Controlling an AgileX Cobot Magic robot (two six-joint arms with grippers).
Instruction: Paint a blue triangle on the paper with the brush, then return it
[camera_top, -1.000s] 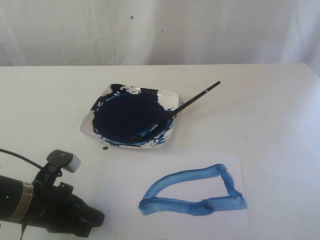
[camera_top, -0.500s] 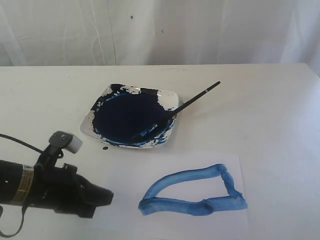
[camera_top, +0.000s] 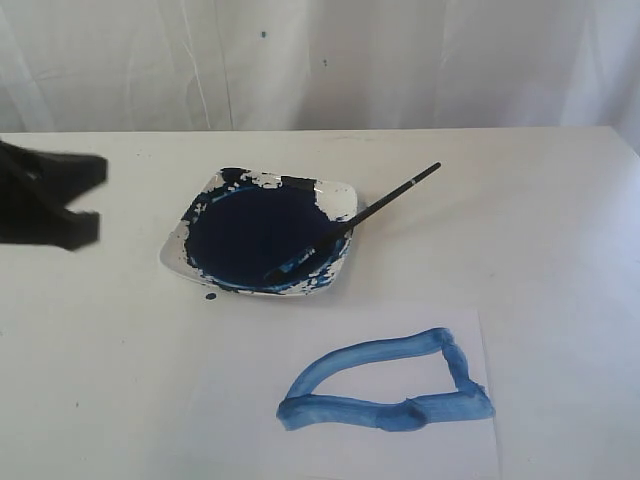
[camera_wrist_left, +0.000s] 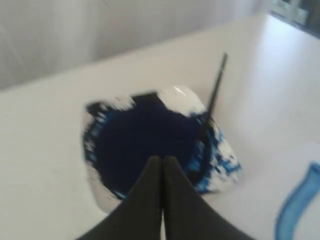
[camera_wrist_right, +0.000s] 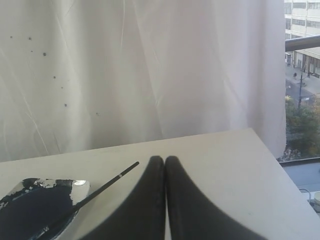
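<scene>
Left fingers (camera_wrist_left: 146, 200), right fingers (camera_wrist_right: 147, 200) (both together)

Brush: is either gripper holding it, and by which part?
Neither. Left gripper and right gripper are shut, empty; the brush lies in the paint dish, handle over its rim.

white table (camera_top: 560, 220) in soft even daylight, wrinkled white curtain (camera_top: 420, 60) with small dark specks hanging right behind, window (camera_wrist_right: 302, 90) past curtain edge, buildings (camera_wrist_right: 300, 20) and trees (camera_wrist_right: 295, 130) outside.
</scene>
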